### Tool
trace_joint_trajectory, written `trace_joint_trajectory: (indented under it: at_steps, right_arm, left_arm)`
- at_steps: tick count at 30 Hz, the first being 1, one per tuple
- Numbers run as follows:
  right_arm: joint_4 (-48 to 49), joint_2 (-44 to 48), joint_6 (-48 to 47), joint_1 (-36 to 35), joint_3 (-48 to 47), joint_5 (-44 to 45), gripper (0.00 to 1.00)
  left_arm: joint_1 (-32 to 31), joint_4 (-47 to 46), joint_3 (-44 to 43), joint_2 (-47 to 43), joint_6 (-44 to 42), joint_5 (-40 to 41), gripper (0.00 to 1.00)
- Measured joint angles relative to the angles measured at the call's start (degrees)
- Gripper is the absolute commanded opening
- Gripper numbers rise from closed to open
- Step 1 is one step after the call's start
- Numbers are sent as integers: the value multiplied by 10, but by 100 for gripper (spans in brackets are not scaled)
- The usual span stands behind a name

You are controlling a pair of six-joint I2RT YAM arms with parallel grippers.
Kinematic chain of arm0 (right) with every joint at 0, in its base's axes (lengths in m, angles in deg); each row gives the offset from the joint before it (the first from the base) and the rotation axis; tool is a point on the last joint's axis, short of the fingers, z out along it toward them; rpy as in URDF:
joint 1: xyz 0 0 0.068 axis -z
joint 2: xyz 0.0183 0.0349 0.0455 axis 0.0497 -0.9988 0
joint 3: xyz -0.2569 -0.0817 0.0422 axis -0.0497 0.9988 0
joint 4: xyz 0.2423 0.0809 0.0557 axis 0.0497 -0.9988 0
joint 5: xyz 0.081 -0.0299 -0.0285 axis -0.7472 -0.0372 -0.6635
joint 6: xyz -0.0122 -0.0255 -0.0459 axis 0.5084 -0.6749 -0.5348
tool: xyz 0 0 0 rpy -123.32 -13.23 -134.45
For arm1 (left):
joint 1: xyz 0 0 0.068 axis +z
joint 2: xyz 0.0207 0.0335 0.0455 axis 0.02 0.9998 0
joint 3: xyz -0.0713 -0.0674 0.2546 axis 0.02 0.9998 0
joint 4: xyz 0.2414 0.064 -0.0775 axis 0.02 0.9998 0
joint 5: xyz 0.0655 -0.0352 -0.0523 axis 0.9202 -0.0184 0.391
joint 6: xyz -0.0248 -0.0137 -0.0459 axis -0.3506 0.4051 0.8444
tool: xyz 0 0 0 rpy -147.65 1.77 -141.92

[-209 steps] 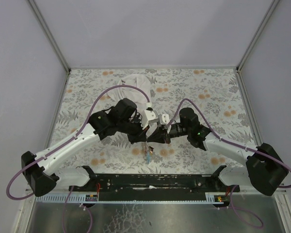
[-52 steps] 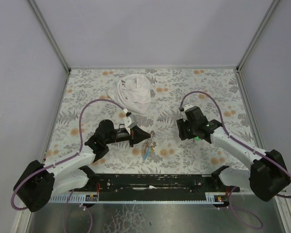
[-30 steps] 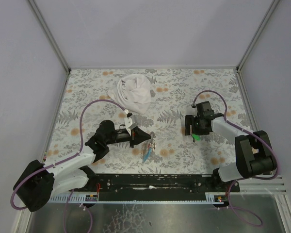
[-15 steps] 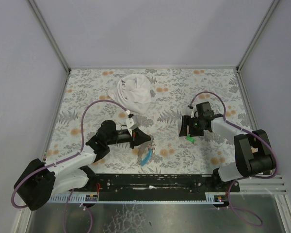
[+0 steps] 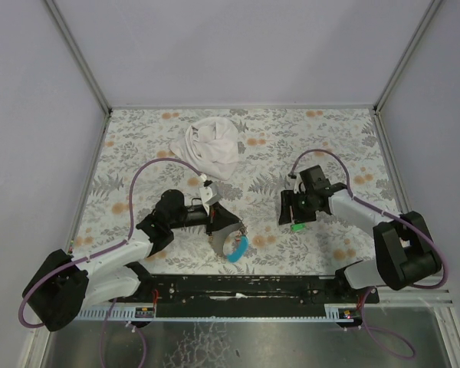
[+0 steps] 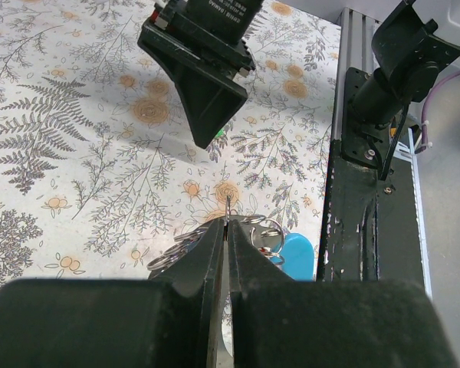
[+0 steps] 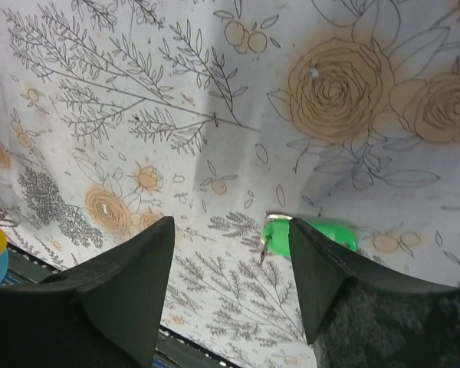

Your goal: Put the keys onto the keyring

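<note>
Metal ring, pinched: left gripper (image 6: 226, 230) clamped flat on the keyring (image 6: 261, 228), its loops splaying either side of the fingers, with the light-blue piece (image 6: 297, 257) showing on the rail side.
Right gripper (image 7: 230, 230) spread wide, nothing held, one finger over the green key (image 7: 310, 234), which lies flat on the table (image 5: 153, 130).
Step, as I judge it: pickup of the green key.
Next move calls for lowering, closing on the plastic head, then carrying it across to the ring.
Other keys: none I can make out.
Room: bare patterned table between the two grippers. Black rail (image 6: 353, 192) just beside the keyring at the near edge. White cloth (image 5: 212, 148) well apart, far side.
</note>
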Motion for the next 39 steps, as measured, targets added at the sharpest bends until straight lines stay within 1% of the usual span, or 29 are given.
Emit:
trace_joint_trajectory:
  at_steps: [4,10,15,20,26,29,33,35,37,39]
  right_arm:
    - [-32,22,0,-10,-8,25,64]
    - [-54,30,12,-33,-9,41,56]
    - [-56,30,19,-45,-9,54,50]
    - [-56,29,22,-46,-6,73,48]
    - [-56,26,24,-48,4,88,41]
    - [-56,23,24,-48,6,89,34]
    - [-54,18,24,-48,9,91,17]
    - [-52,18,24,-49,10,93,7]
    - [-50,19,26,-50,11,97,0]
    - [-46,22,29,-54,14,108,0]
  left_arm:
    - [0,0,0,0,0,0,0]
    - [0,0,0,0,0,0,0]
    - [-1,0,0,0,0,0,0]
    - [-1,0,0,0,0,0,0]
    - [-1,0,0,0,0,0,0]
    - [-1,0,0,0,0,0,0]
    - [-1,0,0,0,0,0,0]
    - [-1,0,0,0,0,0,0]
    - [-1,0,0,0,0,0,0]
    - [-2,0,0,0,0,0,0]
